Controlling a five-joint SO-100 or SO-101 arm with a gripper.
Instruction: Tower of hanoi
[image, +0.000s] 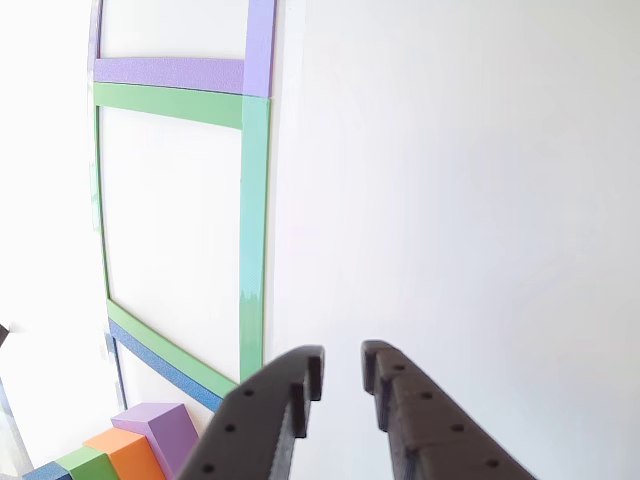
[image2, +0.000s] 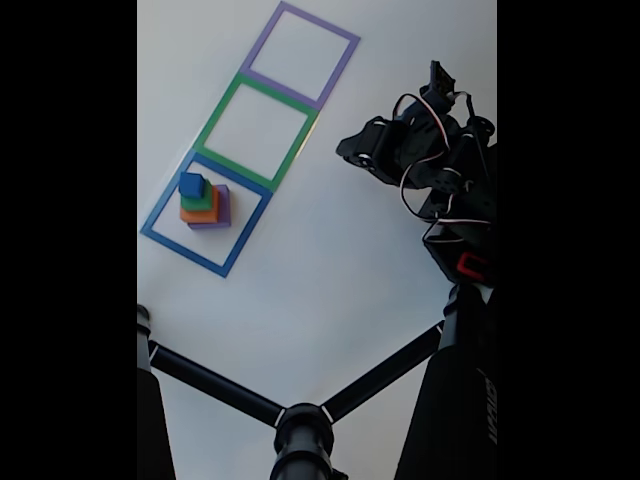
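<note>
Your gripper (image: 340, 375): two black perforated fingers entering the other view from the bottom edge, tips slightly apart with a narrow gap of white table (image: 460, 200) between them, nothing held and nothing touched. In the fixed view your gripper (image2: 352, 150) sits at the right, hanging above bare table, well apart from the blocks, wires looping over the black arm (image2: 440, 170) behind it. Your tower of hanoi (image2: 203, 203): one stack standing upright inside the blue square outline (image2: 160, 205), toward its upper-left part in the fixed view. Order from bottom up: purple block (image2: 222, 210), orange block (image2: 190, 215), green block (image2: 205, 200), blue cube (image2: 191, 184). The layers are shifted toward one corner rather than centred, so they step down on one side. In the other view you see the same stack at the lower left corner, cut by the frame edge, purple block (image: 160, 425) nearest the outlines. Adjoining items: green square outline (image2: 225, 110) and purple square outline (image2: 340, 65), both in one row with the blue one. Black tripod struts (image2: 300, 420) cross the lower fixed view.
</note>
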